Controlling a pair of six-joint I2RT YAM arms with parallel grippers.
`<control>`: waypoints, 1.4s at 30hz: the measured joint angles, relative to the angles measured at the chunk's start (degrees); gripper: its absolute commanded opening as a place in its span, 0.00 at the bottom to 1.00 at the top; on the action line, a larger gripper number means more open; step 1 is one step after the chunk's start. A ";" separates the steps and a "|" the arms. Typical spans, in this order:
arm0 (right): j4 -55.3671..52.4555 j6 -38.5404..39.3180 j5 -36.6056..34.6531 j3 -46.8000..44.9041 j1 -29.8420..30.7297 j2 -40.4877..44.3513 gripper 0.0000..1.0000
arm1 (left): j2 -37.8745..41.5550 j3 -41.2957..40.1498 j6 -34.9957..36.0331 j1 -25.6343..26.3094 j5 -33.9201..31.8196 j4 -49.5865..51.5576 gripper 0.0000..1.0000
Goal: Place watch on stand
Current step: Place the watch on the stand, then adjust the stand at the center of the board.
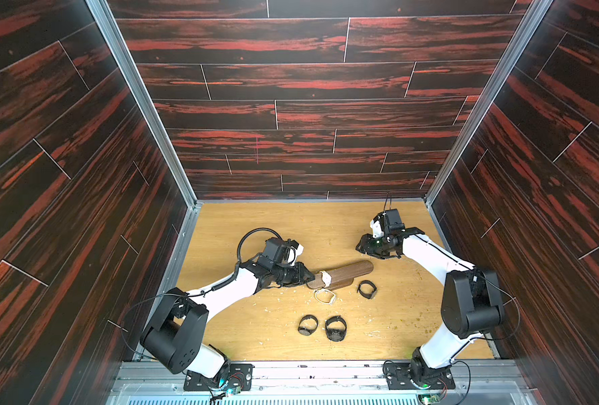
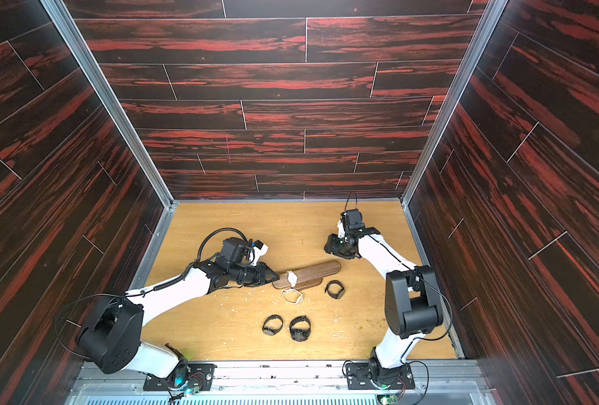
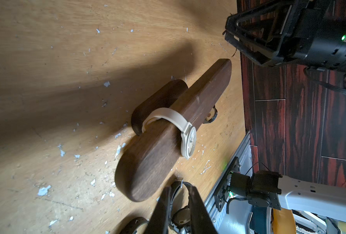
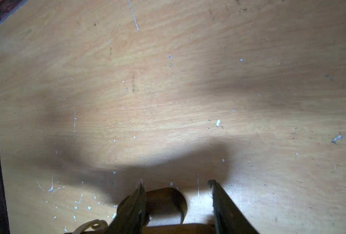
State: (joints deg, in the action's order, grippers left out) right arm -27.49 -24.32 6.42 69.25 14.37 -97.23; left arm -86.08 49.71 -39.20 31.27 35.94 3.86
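**A:** Where is the watch?

**B:** The cream watch (image 1: pixel 326 278) is looped round the stand (image 1: pixel 352 270) near the bar's left end. That is in the lower middle of both top views. The left wrist view shows the strap over the bar and the face turned out to one side.

**A:** How does the stand lie?

**B:** It lies at a slant on the bench (image 1: pixel 273 224), with the bar on its small base (image 3: pixel 160 97). In the top views its right end sits higher in the frame than its left.

**A:** And the left jaws?

**B:** The left jaws are just beside the bar's left end, short of the watch. Their fingers (image 3: pixel 198 210) stand a little apart with nothing between them.

**A:** The right jaws?

**B:** The right jaws are up and to the right of the stand in the top views, clear of it and over bare bench. In the right wrist view the fingers (image 4: pixel 220 202) stand well apart and grip nothing.

**A:** What else is on the bench?

**B:** A cream loop of strap (image 1: pixel 325 297) lies just below the stand's left end. A black watch (image 1: pixel 367 289) lies just below its right end. Lower in the frame, a second black watch (image 1: pixel 307 325) and a third black watch (image 1: pixel 335 328) lie side by side. White flecks (image 3: pixel 43 190) are scattered over the wood.
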 measured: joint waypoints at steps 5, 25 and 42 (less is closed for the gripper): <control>0.48 -0.07 -0.04 -3.87 0.00 2.56 0.55 | -0.44 0.70 -0.37 0.00 0.72 -0.72 0.22; -1.79 -1.77 0.66 -13.51 1.05 13.92 0.55 | -3.50 3.45 -3.52 0.00 3.67 -4.94 0.22; -2.29 -3.76 0.87 -16.59 2.97 15.61 0.55 | -5.88 3.34 -3.08 0.48 3.76 -4.70 0.21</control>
State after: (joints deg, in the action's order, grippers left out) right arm -29.78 -28.08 7.29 52.66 17.34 -81.62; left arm -91.96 53.06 -42.28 31.75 39.70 -0.84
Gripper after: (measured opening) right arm 0.549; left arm 0.209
